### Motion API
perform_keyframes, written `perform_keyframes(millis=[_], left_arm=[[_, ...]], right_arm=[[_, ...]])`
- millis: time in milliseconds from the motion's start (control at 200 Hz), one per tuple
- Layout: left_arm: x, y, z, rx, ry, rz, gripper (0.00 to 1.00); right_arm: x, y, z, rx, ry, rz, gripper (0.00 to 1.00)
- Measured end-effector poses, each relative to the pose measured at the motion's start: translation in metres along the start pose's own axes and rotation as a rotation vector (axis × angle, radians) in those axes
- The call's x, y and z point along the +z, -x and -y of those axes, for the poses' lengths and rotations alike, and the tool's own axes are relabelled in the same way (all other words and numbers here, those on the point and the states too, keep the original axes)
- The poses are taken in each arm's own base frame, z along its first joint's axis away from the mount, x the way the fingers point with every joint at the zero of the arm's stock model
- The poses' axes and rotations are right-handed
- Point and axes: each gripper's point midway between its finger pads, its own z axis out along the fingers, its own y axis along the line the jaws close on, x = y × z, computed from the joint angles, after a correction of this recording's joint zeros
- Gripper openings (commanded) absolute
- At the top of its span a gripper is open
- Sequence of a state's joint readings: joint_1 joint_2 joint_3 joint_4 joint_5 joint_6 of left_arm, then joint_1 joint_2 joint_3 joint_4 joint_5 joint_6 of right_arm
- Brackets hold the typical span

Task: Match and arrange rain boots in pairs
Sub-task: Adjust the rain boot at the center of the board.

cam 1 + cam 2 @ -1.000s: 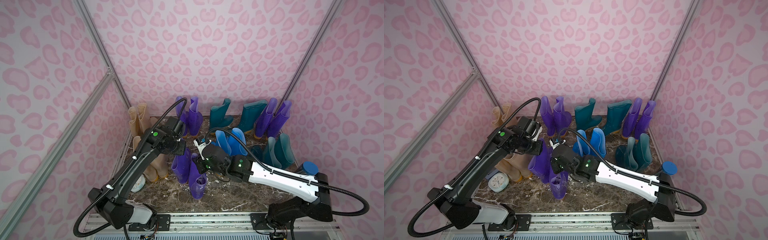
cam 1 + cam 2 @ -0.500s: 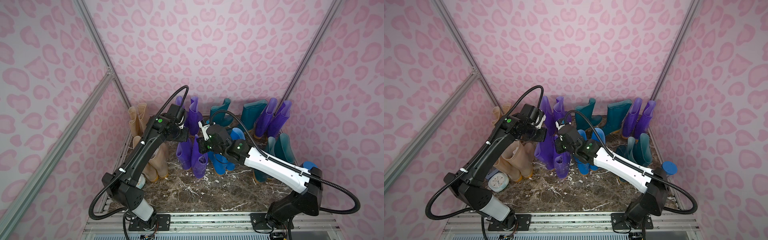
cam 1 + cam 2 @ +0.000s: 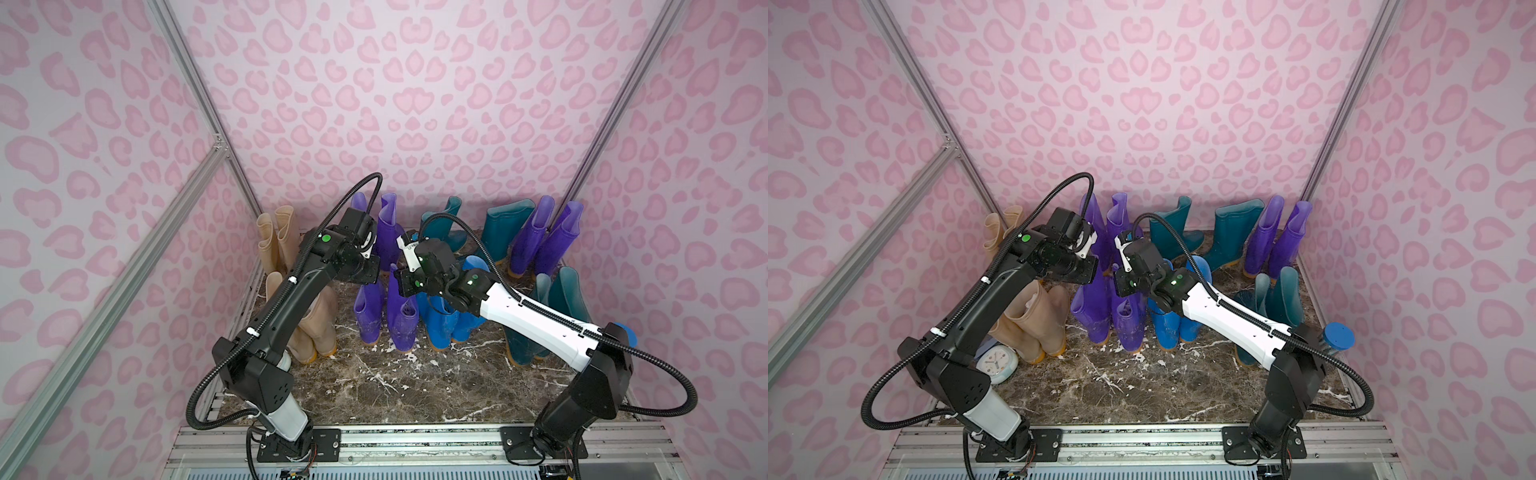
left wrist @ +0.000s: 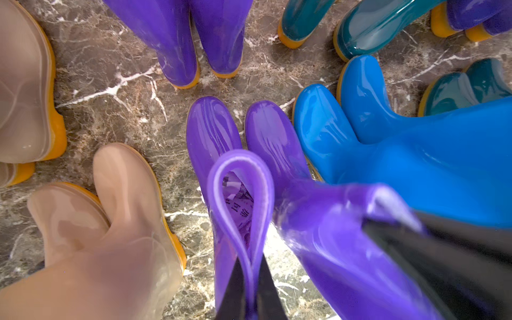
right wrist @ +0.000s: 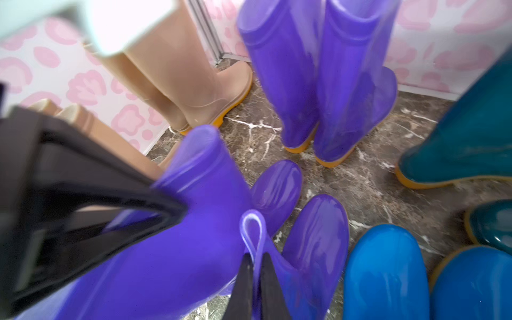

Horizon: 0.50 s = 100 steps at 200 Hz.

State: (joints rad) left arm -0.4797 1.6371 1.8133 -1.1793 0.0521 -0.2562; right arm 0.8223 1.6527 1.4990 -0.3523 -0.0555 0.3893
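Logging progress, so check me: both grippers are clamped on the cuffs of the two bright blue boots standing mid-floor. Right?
Wrong boots. The wrist views show the left gripper and right gripper clamped on the cuffs of the two purple boots standing mid-floor; the bright blue boots beside them are not gripped.

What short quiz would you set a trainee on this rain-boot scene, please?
1. True or false: the left tool is shut on the rim of a translucent purple rubber boot.
2. The right tool grips a second purple boot. Which colour are the glossy boots standing right beside it? A beige; B bright blue; C dark teal.
3. What lies on the brown marble floor close to the base of the left arm?

Key:
1. True.
2. B, the bright blue rubber boots.
3. A small pale round-faced alarm clock.
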Motion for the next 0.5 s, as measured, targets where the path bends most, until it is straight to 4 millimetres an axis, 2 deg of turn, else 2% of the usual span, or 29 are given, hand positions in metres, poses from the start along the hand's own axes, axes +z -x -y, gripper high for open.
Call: perform_keyframes(millis=[175,220,255,275,295,335,400,440,500], left_arm=[[0.004,-0.006,0.009,-0.024,-0.056,-0.02,0.02],[0.005,-0.005,0.011,-0.024,-0.068,-0.018,0.02],[0.006,-0.004,0.012,-0.026,-0.074,-0.017,0.11],[0.006,-0.004,0.012,-0.031,-0.074,-0.017,0.17],[0.006,-0.004,0.012,-0.031,-0.074,-0.016,0.19],[0.007,-0.004,0.013,-0.032,-0.078,-0.016,0.23],[0.006,-0.004,0.014,-0.037,-0.082,-0.017,0.4],[0.006,-0.003,0.014,-0.037,-0.086,-0.013,0.43],[0.001,0.0,0.016,-0.045,-0.092,0.002,0.49]], right_arm=[[0.008,-0.001,-0.009,0.039,0.063,0.004,0.0],[0.01,0.0,-0.01,0.045,0.077,0.003,0.11],[0.011,0.0,-0.009,0.049,0.079,0.002,0.21],[0.011,-0.001,-0.009,0.052,0.082,0.0,0.31],[0.011,-0.001,-0.009,0.053,0.085,-0.002,0.38],[0.01,0.001,-0.01,0.052,0.087,-0.001,0.41],[0.005,0.006,-0.013,0.039,0.093,0.007,0.5],[-0.003,0.011,-0.015,0.038,0.094,0.011,0.55],[-0.019,0.025,-0.018,0.017,0.084,0.042,0.56]])
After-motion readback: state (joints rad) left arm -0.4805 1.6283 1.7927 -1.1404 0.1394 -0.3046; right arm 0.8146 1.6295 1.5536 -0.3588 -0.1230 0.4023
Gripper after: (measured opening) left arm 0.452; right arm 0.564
